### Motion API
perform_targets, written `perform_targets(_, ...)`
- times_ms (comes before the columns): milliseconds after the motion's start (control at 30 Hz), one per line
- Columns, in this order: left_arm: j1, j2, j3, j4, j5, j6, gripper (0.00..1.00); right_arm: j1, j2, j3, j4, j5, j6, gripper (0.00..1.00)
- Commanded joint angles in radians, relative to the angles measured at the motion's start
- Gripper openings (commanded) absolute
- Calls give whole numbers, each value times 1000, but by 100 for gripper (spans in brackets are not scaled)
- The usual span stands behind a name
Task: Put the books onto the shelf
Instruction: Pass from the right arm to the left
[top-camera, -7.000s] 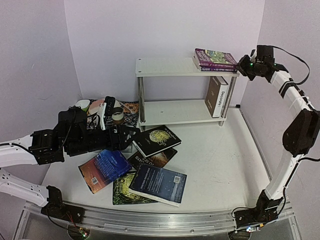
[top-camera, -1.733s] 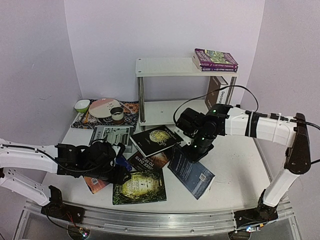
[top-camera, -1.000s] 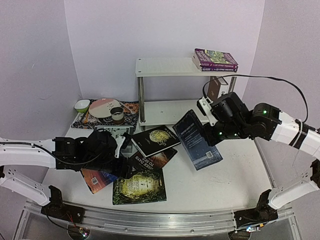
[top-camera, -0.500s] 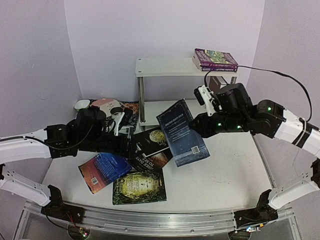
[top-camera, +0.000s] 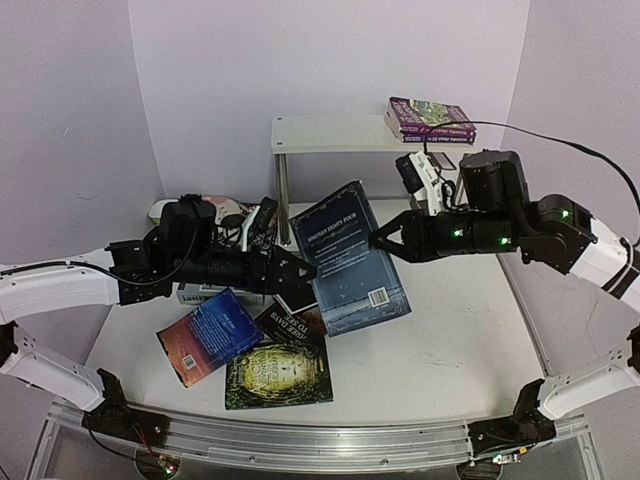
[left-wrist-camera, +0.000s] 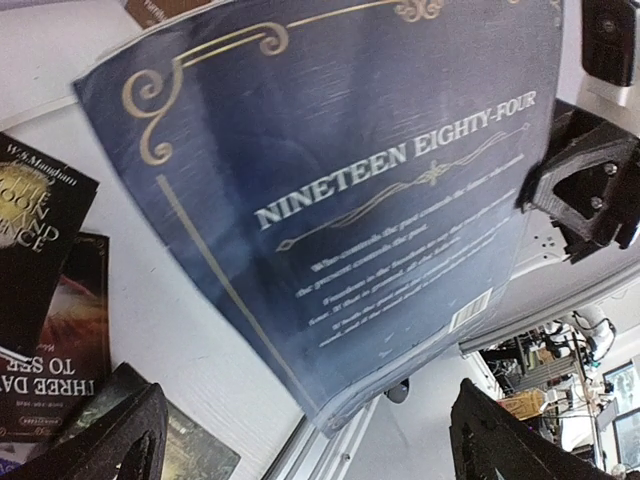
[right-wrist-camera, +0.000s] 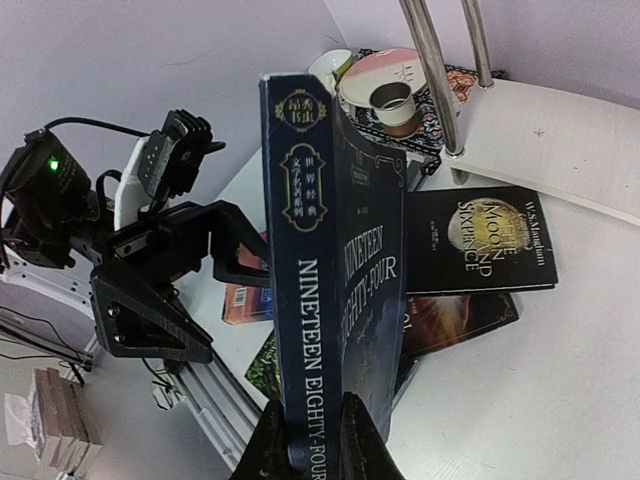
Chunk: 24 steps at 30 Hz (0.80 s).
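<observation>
Books (top-camera: 275, 372) lay loose on the table in front of the shelf (top-camera: 330, 135), down to its left. Closer in, the left gripper (top-camera: 297, 270) gaped wide, empty, just beside the dark blue book (top-camera: 345, 260). That book hung tilted before the lower tier, with the right gripper (top-camera: 385, 243) clenched on its spine edge. Held by one edge, it could swing or slip if the left fingers nudged it.

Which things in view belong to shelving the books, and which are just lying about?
Job:
dark blue "Nineteen Eighty-Four" book, clamped in the right gripper; open left gripper; white two-tier chrome-legged shelf; purple paperbacks on its top tier; orange-blue book, green book and black book on the table.

Lying about:
patterned mat; pink plate; brown cup; pale bowl.
</observation>
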Motion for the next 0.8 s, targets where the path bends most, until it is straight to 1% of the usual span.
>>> perform_targets(0,4,-16,16,190,103,-26,99,0,-63,59,249,-122,115,0)
perform_targets(167,7,-24,18,248,139,-63,99,-1,-77,54,315,-128,174,0)
perform_targets(333,18,-25,18,262,143,-93,99,0,-91,61,347,-133,200,0)
perform_targets(467,29,-23,-2,268,125,-124,98,0,-112,46,363,-94,201,0)
perform_targets(567,31,-46,-33,267,81,-122,98,-1,-129,24,339,-12,150,0)
perform_targets(633,35,-77,-65,262,15,-100,98,-1,-139,7,296,63,100,0)
perform_targets(767,45,-158,-122,200,-100,-65,97,-1,-159,-63,281,288,62,0)
